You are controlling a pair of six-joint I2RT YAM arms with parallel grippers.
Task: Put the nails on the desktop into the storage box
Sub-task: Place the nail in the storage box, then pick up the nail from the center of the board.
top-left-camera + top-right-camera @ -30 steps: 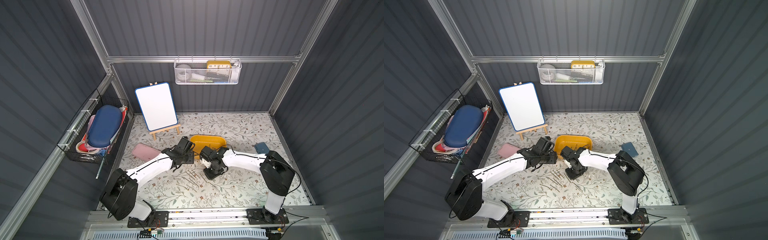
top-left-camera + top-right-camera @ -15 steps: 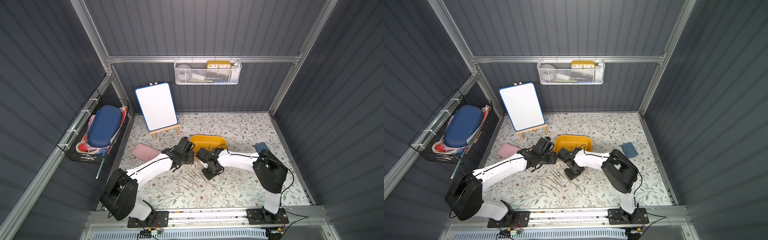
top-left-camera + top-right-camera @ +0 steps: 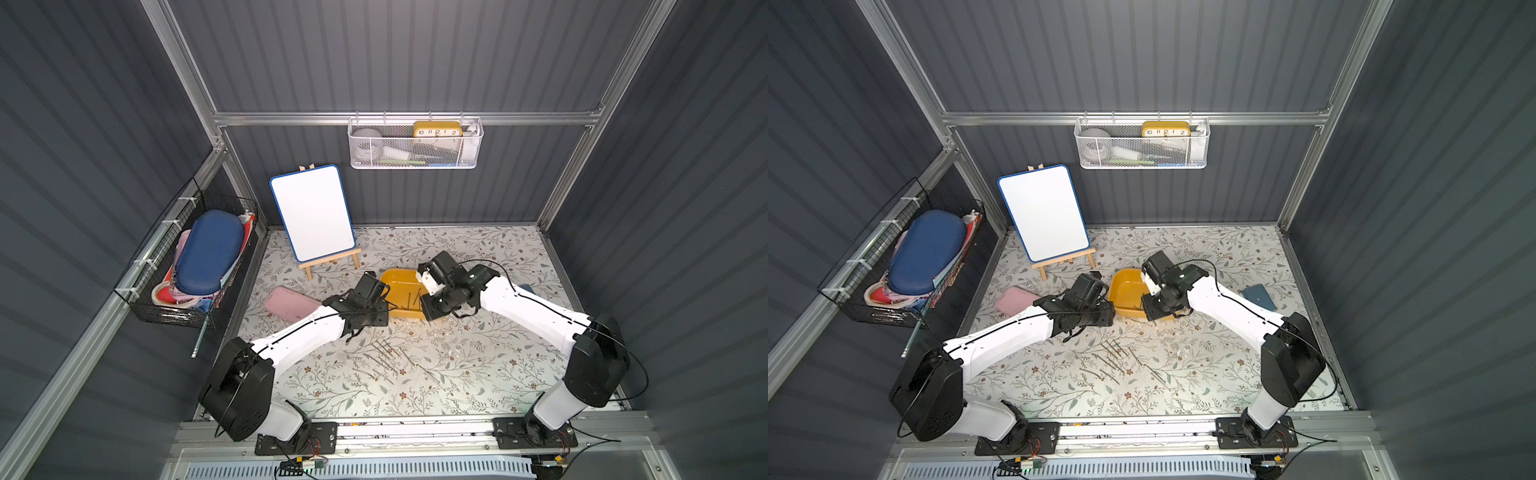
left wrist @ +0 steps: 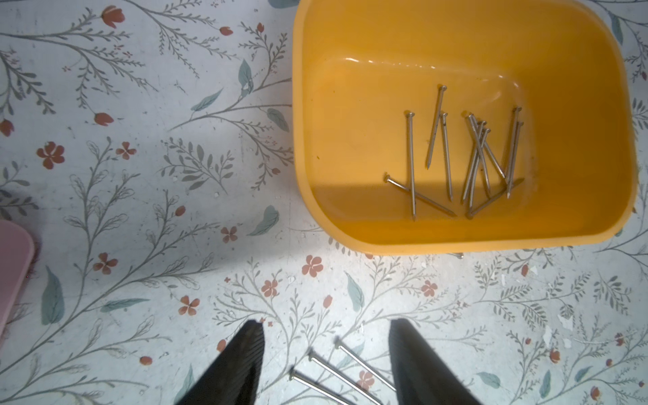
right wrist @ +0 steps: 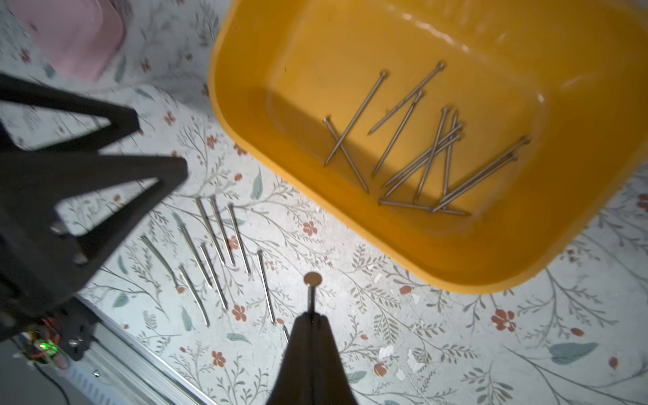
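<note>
The right jaws are pinching one nail (image 5: pixel 310 298) and should be clearing the storage box (image 5: pixel 438 266) rim before spreading; the left jaws are hanging spread.

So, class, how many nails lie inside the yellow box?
11 nails, all lying loose on the floor of the storage box; several cross, so one more may be hidden.

White arms (image 3: pixel 299 336), blk joints + cables, blk wedge tools (image 4: pixel 326 322) (image 5: pixel 312 315)
</note>
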